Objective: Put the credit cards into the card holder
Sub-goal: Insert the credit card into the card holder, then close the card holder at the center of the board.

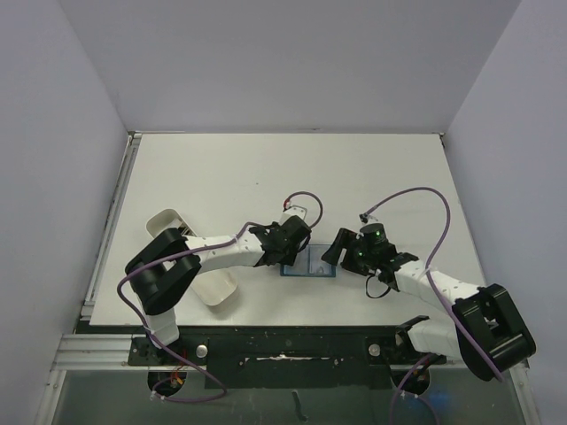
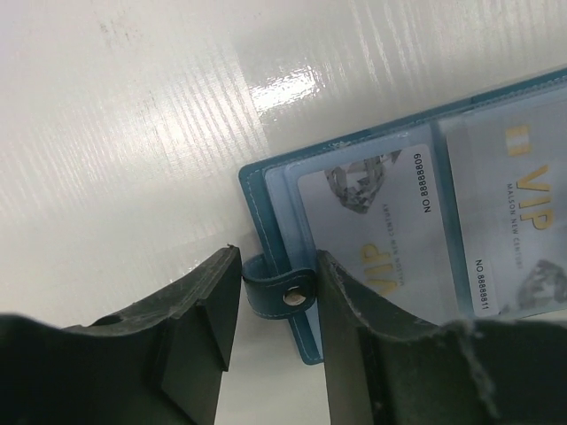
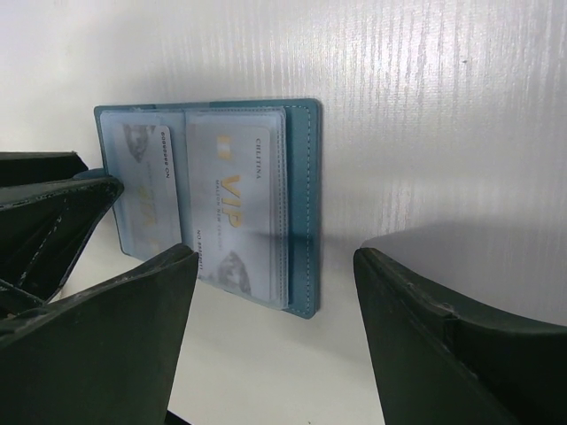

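Left gripper (image 2: 279, 266): jaws apart, straddling strap tab (image 2: 276, 292), no pinch seen. Holder (image 3: 303, 204) lies open, flat on table (image 2: 133, 133); cards (image 3: 235, 208) inside clear sleeves. Right gripper (image 3: 276, 257) wide apart, over holder's edge. Holder probably light, floppy; sleeves slippery. Best hold: tab or stitched border.

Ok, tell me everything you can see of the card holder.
The card holder is a teal, leather-look wallet with stitched edges, lying open and flat on the white table. Its clear sleeves hold two pale VIP cards side by side. A strap tab with a metal snap stud sticks out from one edge, between the left gripper's open fingers; contact is unclear.
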Robot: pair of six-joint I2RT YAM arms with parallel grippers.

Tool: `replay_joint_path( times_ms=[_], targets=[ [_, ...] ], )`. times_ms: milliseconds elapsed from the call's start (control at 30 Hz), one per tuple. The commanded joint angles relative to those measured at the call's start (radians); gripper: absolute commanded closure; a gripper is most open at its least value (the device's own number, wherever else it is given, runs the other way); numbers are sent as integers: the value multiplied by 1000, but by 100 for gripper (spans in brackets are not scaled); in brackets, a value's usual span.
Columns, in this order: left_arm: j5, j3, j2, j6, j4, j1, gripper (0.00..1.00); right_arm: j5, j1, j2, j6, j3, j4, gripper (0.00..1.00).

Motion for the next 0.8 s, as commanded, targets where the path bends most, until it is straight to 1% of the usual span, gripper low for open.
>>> replay_joint_path(
  times_ms=[0,67,167,300,333,533,767],
  targets=[
    [-31,19,-46,-11,9,-3,65,-12,-9,14,4,-18,53,27],
    [-3,-9,-69,-29,53,-1,69,-21,-10,22,5,-19,62,27],
    [54,-80,-111,-65,146,14,80,-35,-11,33,7,-21,77,27],
    [112,-162,-148,-108,220,44,97,-40,-10,42,13,-21,92,27],
    [126,-176,-153,-116,234,51,99,-44,-11,44,15,-21,96,26],
    [221,-258,-178,-153,340,86,100,-98,-18,48,35,-25,146,26],
    [246,-289,-186,-159,383,92,100,-206,-45,23,75,-55,234,26]
  ],
)
